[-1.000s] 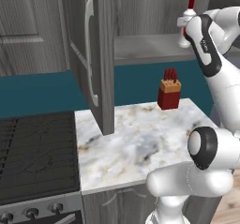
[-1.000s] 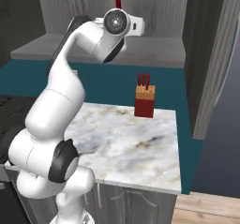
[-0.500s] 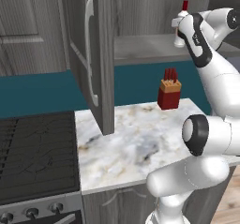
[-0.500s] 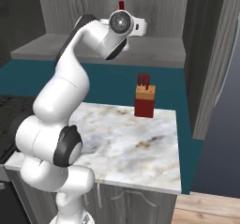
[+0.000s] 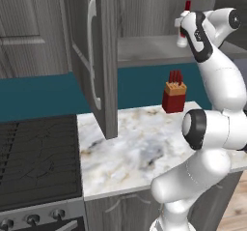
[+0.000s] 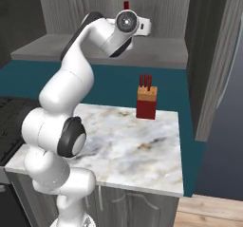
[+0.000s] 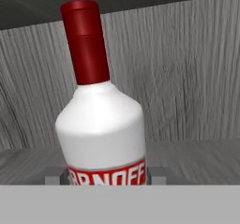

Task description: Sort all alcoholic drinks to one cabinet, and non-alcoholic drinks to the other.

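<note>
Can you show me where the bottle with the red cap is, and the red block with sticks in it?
White bottle with red cap (image 7: 98,134): hand view, on its white shoulder.
Red block with red sticks (image 5: 173,98): left base view, on its red front.

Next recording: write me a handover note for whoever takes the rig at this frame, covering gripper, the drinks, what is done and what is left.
Gripper: raised inside the open grey upper cabinet, its fingertips either side of a slim white bottle with red cap and red label; they clamp it.
Bottle: upright over the cabinet shelf.
Marble counter: carries a red block with red sticks, no drink.
Done: this alcoholic bottle has reached the cabinet.
Left: release it, withdraw, find and sort the other drinks.
</note>
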Controlling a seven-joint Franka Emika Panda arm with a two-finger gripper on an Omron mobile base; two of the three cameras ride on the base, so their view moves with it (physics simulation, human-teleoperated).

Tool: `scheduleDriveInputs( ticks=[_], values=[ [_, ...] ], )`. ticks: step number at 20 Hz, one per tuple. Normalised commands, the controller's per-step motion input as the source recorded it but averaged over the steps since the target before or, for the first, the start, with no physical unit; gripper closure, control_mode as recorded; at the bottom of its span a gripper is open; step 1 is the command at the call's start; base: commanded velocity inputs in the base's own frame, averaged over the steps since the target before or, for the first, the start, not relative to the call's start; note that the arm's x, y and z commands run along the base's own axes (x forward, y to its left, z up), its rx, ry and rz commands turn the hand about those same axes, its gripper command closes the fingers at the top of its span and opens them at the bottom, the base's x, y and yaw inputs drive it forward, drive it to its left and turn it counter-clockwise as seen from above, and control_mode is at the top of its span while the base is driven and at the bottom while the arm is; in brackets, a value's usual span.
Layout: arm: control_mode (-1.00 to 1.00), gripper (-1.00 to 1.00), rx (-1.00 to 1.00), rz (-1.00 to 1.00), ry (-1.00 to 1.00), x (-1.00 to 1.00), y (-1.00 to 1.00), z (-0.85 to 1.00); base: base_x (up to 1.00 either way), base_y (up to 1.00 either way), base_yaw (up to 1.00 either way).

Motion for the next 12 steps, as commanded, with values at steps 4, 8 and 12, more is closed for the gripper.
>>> scheduleDriveInputs(
  ticks=[4, 8, 12],
  values=[
    [-1.0, 1.0, 0.0, 0.0, 0.0, 0.18, -0.03, -0.3, 0.0, 0.0, 0.0],
    [-1.0, -1.0, 0.0, 0.0, 0.0, 0.0, 0.0, -0.29, 0.0, 0.0, 0.0],
    [-1.0, -1.0, 0.0, 0.0, 0.0, 0.0, 0.0, -0.17, 0.0, 0.0, 0.0]
  ],
)
